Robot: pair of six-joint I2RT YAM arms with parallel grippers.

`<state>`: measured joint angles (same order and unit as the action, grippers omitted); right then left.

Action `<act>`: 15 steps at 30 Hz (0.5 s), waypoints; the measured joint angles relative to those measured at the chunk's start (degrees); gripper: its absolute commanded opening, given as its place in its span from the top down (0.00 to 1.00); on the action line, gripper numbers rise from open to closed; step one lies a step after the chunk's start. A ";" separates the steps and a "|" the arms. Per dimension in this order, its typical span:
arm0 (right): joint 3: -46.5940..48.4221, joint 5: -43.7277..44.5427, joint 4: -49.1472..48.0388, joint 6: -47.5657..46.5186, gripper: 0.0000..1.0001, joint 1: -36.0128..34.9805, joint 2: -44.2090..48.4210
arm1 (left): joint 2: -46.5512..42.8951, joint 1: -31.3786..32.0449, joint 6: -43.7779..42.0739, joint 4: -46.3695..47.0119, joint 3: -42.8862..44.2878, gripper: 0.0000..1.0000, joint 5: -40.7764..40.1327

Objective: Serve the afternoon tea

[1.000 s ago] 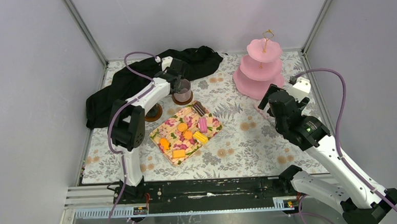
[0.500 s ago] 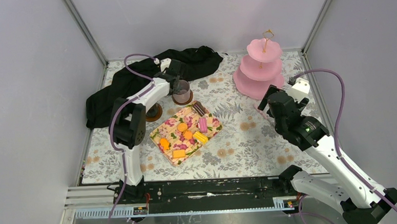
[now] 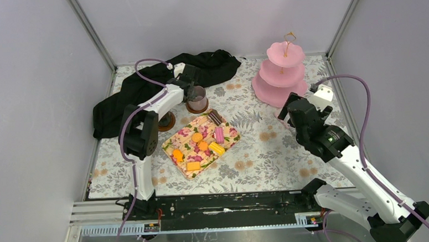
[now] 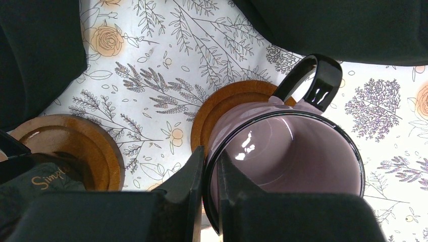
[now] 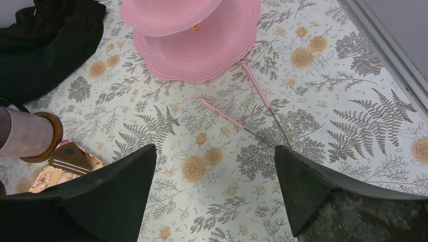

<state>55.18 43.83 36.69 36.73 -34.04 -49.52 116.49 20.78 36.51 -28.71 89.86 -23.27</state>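
Mug (image 4: pixel 292 151) lower centre of frame, rim inside my left gripper (image 4: pixel 211 157) | clamped on that rim | right gripper (image 5: pixel 214 151) spread wide, empty.

You are working in a robot test cell in a lab, not a home or a café. Plain grey wall panels (image 3: pixel 29 108) are closing in the left, far and right sides, with aluminium posts (image 3: pixel 91 33) framing the far corners. The left arm (image 3: pixel 164 98) and right arm (image 3: pixel 365 174) are sitting bolted to a black rail (image 3: pixel 228 204) at the near edge. The floral tablecloth (image 3: pixel 258 152), pink tiered stand (image 3: pixel 281 73) and toy cakes (image 3: pixel 203 145) are merely dressing the table as a tea setting.
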 measured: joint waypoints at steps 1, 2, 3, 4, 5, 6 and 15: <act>0.00 0.00 -0.02 0.00 0.06 0.00 -0.07 | 0.02 0.00 0.00 0.04 0.00 1.00 0.00; 0.00 0.00 -0.02 0.00 0.06 0.00 -0.11 | 0.02 -0.02 0.00 0.07 0.00 1.00 0.00; 0.00 0.00 -0.02 0.00 0.06 0.00 -0.13 | 0.04 -0.04 0.00 0.11 0.00 1.00 0.00; -0.02 0.00 -0.04 0.00 0.06 0.00 -0.15 | 0.04 -0.09 0.00 0.15 0.00 1.00 0.02; -0.07 0.00 -0.13 0.00 0.06 0.00 -0.15 | 0.04 -0.17 0.00 0.24 0.00 1.00 0.02; -0.09 0.00 -0.17 0.00 0.06 0.00 -0.15 | 0.07 -0.26 0.00 0.33 0.00 1.00 0.02; -0.11 0.00 -0.24 -0.04 0.06 0.00 -0.96 | 0.46 -0.81 -0.04 0.70 0.33 0.72 0.04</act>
<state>55.07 43.83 36.45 36.69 -34.04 -50.48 116.95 19.97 36.47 -28.01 90.19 -23.22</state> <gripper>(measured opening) 0.938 0.159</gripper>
